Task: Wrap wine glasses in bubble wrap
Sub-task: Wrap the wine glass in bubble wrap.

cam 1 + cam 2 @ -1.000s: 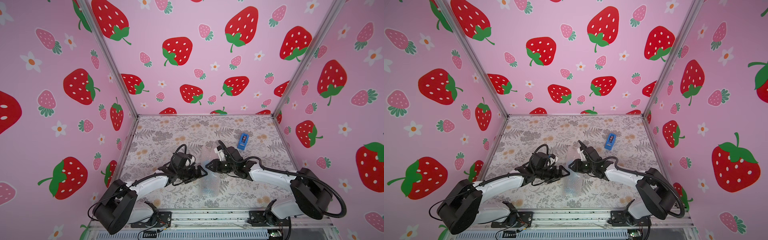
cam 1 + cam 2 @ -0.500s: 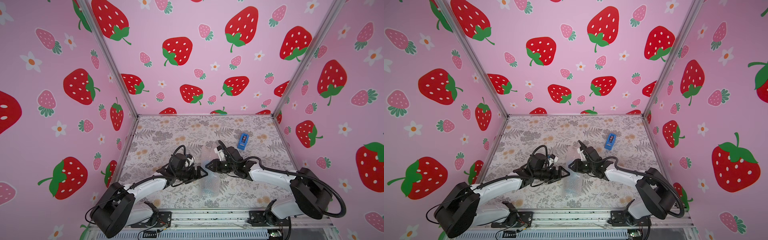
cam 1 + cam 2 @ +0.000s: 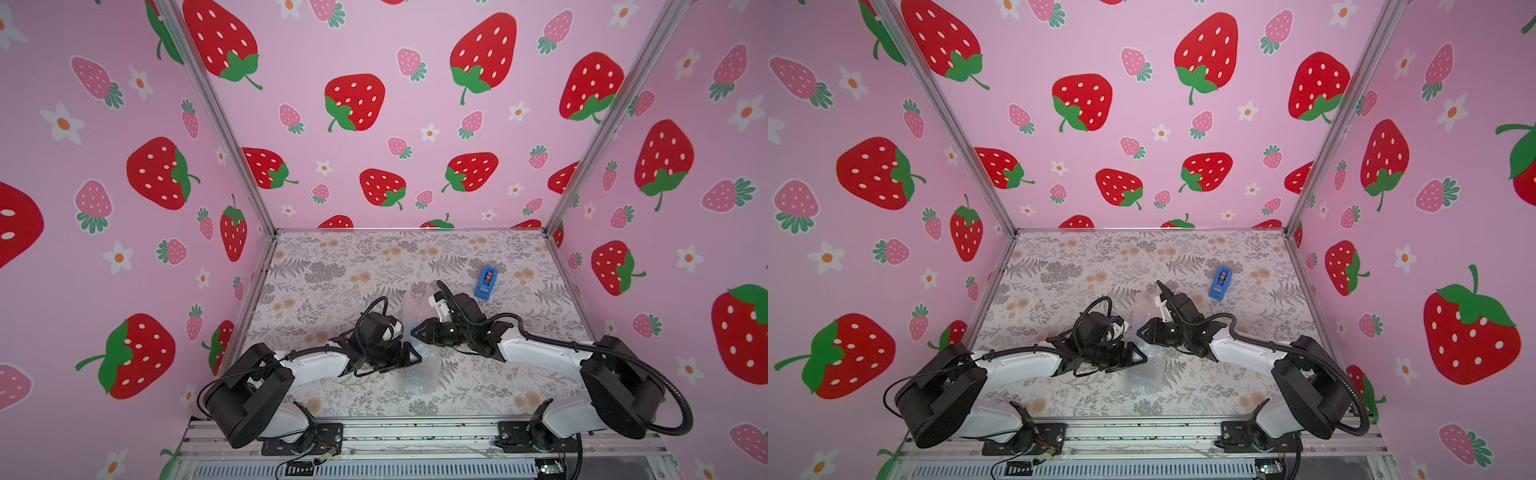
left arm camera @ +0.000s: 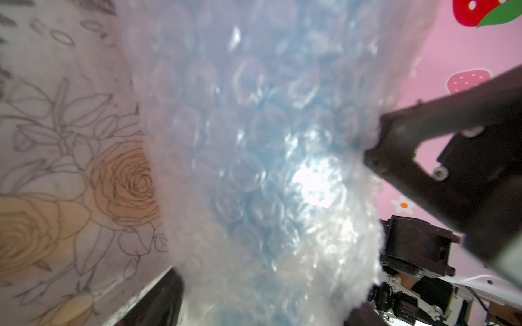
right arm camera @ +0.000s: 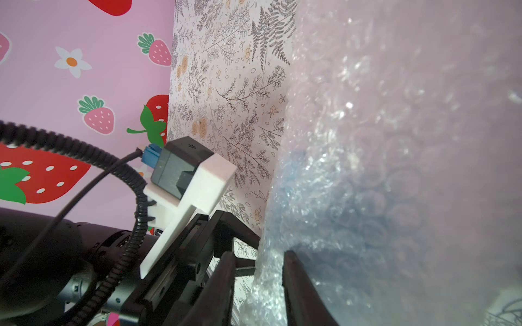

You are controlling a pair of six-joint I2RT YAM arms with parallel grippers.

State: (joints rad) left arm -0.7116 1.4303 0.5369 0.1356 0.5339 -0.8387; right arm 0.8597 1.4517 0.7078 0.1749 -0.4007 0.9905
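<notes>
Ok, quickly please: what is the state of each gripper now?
Left gripper: jaws on both sides of the wrap; whether it grips cannot be told.
Right gripper: part open, with the wrap's edge between its jaws.

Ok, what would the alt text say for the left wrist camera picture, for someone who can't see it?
Close-up of a light blue goblet showing hazily through clear bubble wrap that fills the middle of the picture. The black right gripper meets the wrap's edge, with a flowery table and pink strawberry wall behind.
</notes>
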